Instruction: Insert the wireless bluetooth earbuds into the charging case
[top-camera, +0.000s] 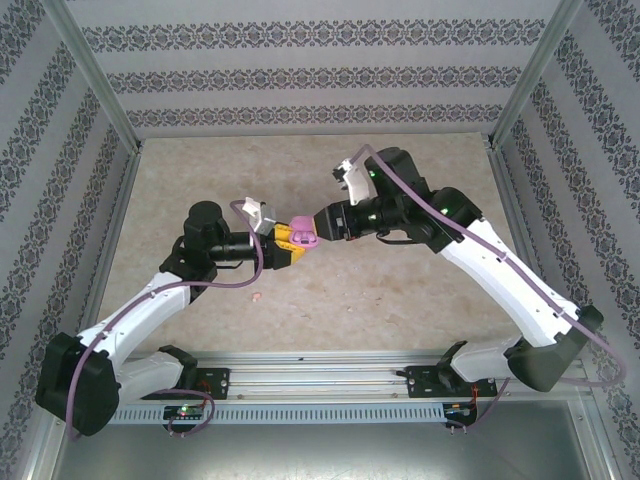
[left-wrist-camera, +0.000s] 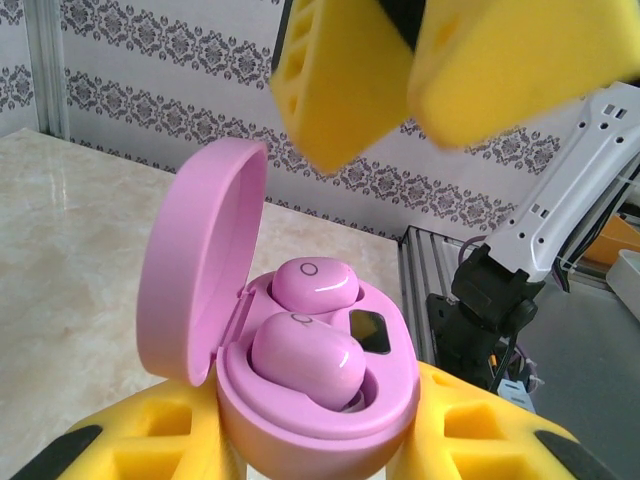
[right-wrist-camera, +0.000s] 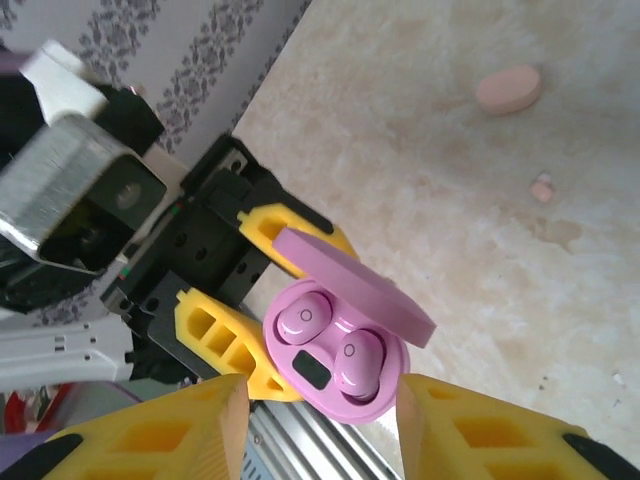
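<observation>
Your left gripper (top-camera: 288, 246) pinches the pink case (left-wrist-camera: 392, 392) by its bottom and holds it up off the table (top-camera: 400, 300). The lid (left-wrist-camera: 190, 260) stands open so the inside faces your right gripper (right-wrist-camera: 320, 400). Two pink buds (left-wrist-camera: 305, 360) sit side by side in the case, and the right gripper hangs just by it with its fingers spread apart, I think ready to press the buds down or shut the lid.

Beige marbled tabletop (top-camera: 400, 300) inside damask-striped wallpaper walls (top-camera: 300, 80), aluminium frame posts (top-camera: 98, 75).
</observation>
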